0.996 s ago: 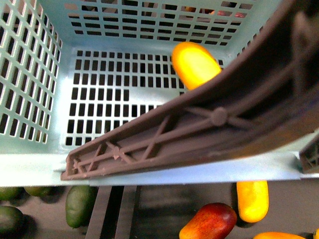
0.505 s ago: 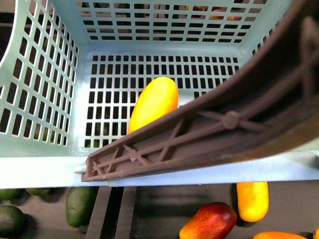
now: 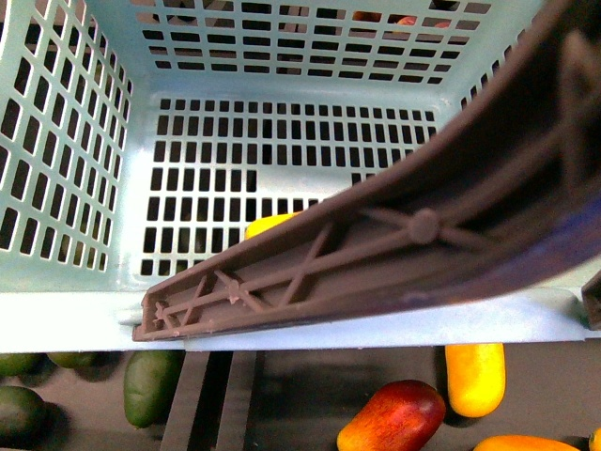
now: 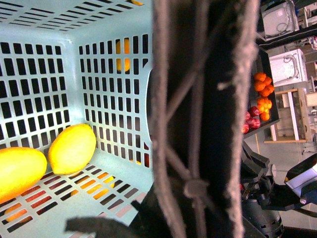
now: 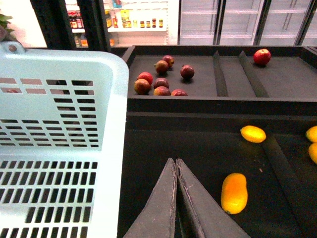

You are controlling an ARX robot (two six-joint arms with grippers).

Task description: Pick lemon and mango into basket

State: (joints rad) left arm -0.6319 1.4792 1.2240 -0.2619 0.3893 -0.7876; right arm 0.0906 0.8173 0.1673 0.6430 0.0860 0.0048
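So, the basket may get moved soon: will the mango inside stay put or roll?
Likely to roll: the mango is a smooth, rounded oval lying loose on the basket's slotted floor. The lemon right beside it and the nearby wall may check it somewhat. Its skin looks slick, so it could also slide.

The right tool [image 5: 176,161] has two dark grey fingers [image 5: 161,210] shaped like long flat wedges, wide at the near end and thin and pointy at the far tips, with only a thin dark line between them. Their faces are smooth and dull, a bit lighter grey along the inner edges. The left wrist view shows some chunky black parts [image 4: 260,196] with a white and blue piece [image 4: 303,174] beside them, but which bit of the robot they are is hard to tell.
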